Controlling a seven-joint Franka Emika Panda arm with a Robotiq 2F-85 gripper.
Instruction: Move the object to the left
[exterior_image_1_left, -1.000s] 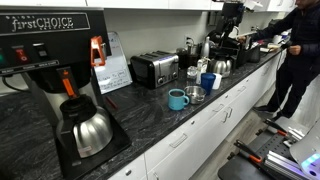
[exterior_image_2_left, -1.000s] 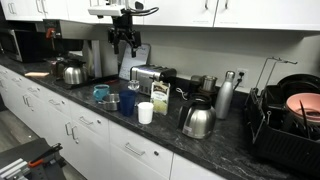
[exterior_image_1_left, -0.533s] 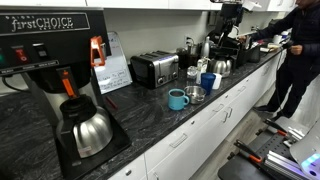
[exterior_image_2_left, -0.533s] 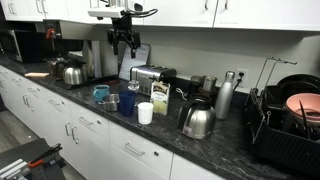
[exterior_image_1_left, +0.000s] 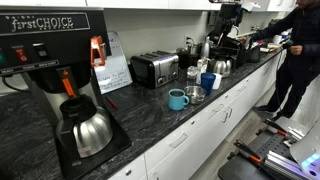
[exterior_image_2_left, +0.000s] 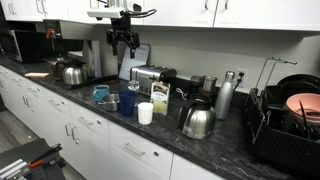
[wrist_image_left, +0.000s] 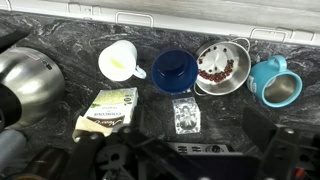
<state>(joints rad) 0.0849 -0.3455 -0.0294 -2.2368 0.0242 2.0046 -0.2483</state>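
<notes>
Seven things on the dark speckled countertop (wrist_image_left: 60, 40), read across the wrist view. Far left, a steel kettle (wrist_image_left: 25, 90), rounded and shiny, cut off by the frame edge. Next, a white cup (wrist_image_left: 118, 60), upright, pale yellowish inside. Lower in the frame, under that cup, a printed box (wrist_image_left: 108, 112), standing upright. Then a dark blue cup (wrist_image_left: 175, 70), upright, with a smaller clear glass standing on the stone just below it. Right of that, a small steel bowl (wrist_image_left: 222, 68): upright on the counter, set between the dark blue cup on one side and a teal mug (wrist_image_left: 275, 84) on the other, just beside both; touching or not, impossible to tell. Pale inside, with reddish-brown specks. Teal mug last, upright, near the right edge.

In an exterior view, the same row in reverse: teal mug, small steel bowl (exterior_image_2_left: 113, 100), dark blue cup, white cup, all near the front edge of the counter, with a toaster (exterior_image_2_left: 148, 76) behind them by the wall. High over this group, up at the level of the white wall cabinets (exterior_image_2_left: 200, 12), the gripper (exterior_image_2_left: 122, 47), pointing down, well apart from the bowl. Fingers spread, nothing between them.
</notes>
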